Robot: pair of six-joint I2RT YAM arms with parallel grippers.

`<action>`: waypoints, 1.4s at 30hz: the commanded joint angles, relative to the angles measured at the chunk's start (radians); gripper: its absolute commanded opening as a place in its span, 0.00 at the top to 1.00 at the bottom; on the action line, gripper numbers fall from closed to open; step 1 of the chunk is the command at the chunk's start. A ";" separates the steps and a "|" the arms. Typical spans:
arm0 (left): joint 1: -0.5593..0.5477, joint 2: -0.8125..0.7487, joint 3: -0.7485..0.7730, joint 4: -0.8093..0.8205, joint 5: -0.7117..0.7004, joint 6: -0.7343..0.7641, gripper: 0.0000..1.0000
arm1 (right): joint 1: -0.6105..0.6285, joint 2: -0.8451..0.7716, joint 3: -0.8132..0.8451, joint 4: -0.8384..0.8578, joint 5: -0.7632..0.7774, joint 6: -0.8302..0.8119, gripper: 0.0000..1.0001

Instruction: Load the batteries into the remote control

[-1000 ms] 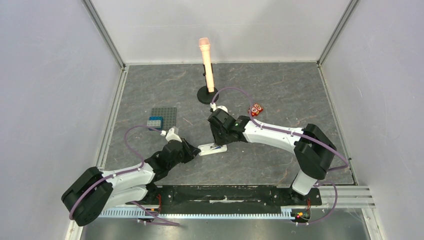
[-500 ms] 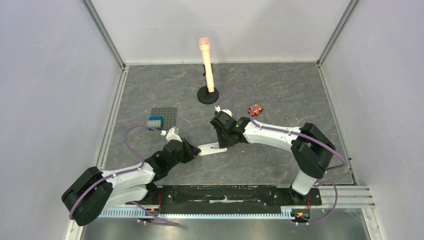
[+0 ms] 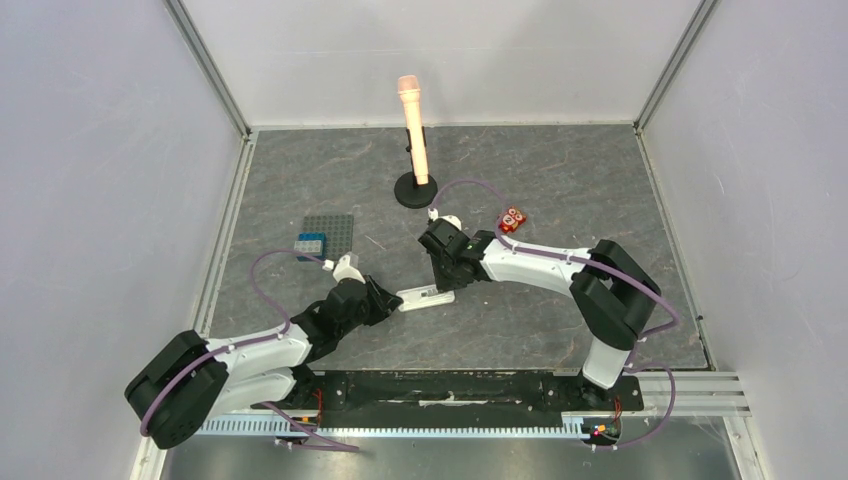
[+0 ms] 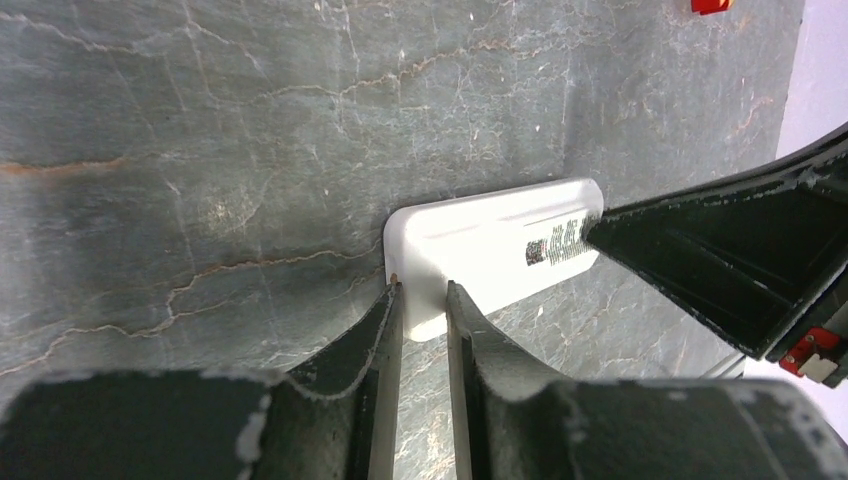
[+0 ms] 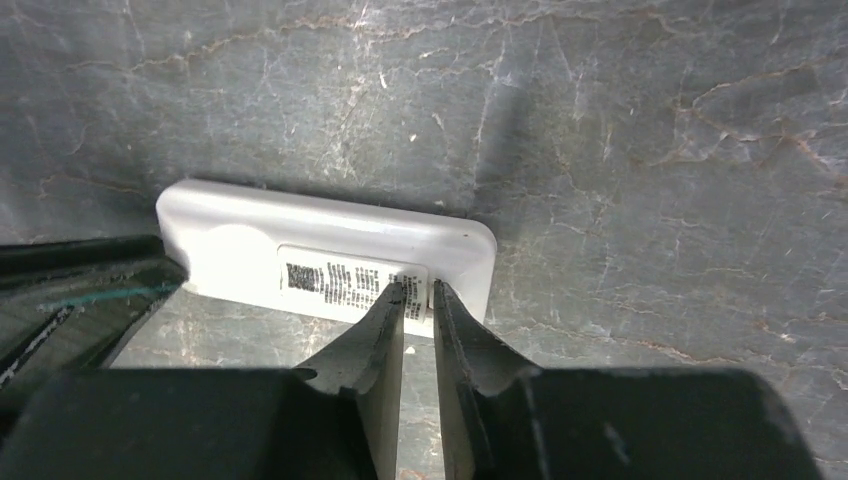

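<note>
Left wrist view: your left pincer (image 4: pixel 422 292) clamps one end of the slim white plastic remote control (image 4: pixel 480 240), lying back-up. The right pincer (image 5: pixel 417 290), narrowed, touches the label (image 5: pixel 345 280) just beyond its tips. No batteries are visible, so loading likely all remains.

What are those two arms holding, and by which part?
The left gripper pinches the remote at one end, near a corner. The right gripper rests its tips on the remote's labelled back; whether it grips cannot be told.
</note>
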 commanded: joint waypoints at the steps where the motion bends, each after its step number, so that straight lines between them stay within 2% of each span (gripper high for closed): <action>1: -0.005 0.020 0.018 -0.003 -0.012 0.033 0.71 | 0.008 0.070 0.026 0.006 -0.001 -0.042 0.81; 9: -0.004 0.038 0.014 0.034 0.005 0.037 0.70 | 0.013 0.041 -0.002 0.029 -0.115 -0.021 0.81; 19: -0.005 0.063 0.013 0.064 0.013 0.035 0.70 | 0.096 0.096 -0.059 0.027 0.124 -0.040 0.89; 27: -0.005 0.060 0.011 0.065 0.009 0.035 0.70 | 0.110 0.124 -0.104 0.045 0.076 0.008 0.90; 33: -0.005 0.046 0.004 0.062 0.004 0.034 0.70 | 0.067 0.085 -0.123 0.045 0.060 0.046 0.83; 38: -0.005 0.034 0.004 0.056 -0.001 0.038 0.70 | 0.062 0.108 -0.101 -0.008 0.143 0.017 0.72; 42: -0.005 0.019 -0.003 0.049 -0.006 0.038 0.70 | 0.066 0.118 -0.096 -0.037 0.205 -0.011 0.69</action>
